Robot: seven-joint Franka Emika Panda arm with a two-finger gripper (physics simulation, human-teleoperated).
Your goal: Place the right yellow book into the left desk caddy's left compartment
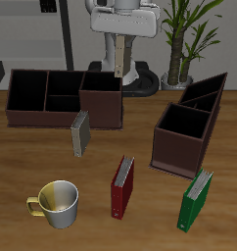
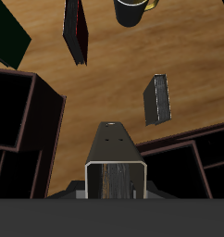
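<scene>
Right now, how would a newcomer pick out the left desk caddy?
On the wooden table, find the green book near the front edge; the left desk caddy stands just behind it. Like the wide caddy, it joins one tall square bin to slanted-top slots.

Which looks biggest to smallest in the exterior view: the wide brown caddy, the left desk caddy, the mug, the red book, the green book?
1. wide brown caddy
2. left desk caddy
3. mug, only narrowly ahead of the books
4. red book and green book: these look alike, so not ranked against each other.
</scene>
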